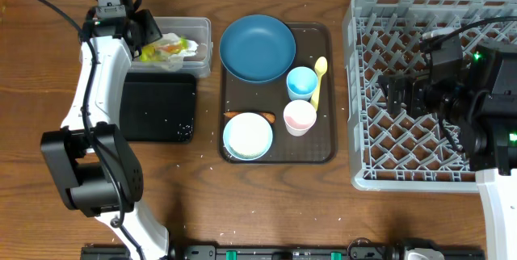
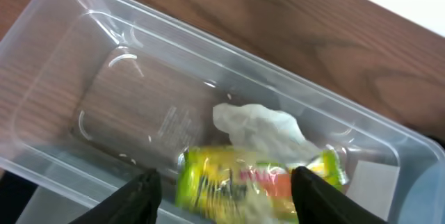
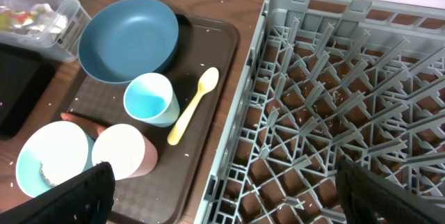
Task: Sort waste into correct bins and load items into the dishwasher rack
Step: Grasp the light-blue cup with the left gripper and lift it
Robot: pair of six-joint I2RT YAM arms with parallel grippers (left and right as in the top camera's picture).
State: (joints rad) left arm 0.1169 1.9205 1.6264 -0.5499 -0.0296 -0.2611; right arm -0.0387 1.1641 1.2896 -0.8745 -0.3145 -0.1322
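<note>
Waste sorting: left tool (image 2: 226, 177) released over clear tub (image 1: 202, 26), upper left; wrapper (image 2: 257, 179) and tissue (image 2: 261, 126) lie inside. Right tool (image 1: 401, 97) wide open, empty, over rack (image 1: 355, 50). Next, likely the dark-blue bowl, top of the tray.

— How many bowls and cups?
— Two bowls: dark-blue bowl (image 1: 258, 48), pale-blue bowl (image 1: 248, 137). Two cups: light-blue cup (image 1: 301, 83), pink cup (image 1: 299, 118).
— Spoons, racks?
— One yellow spoon (image 1: 318, 80), one dishwasher rack (image 1: 404, 181).
</note>
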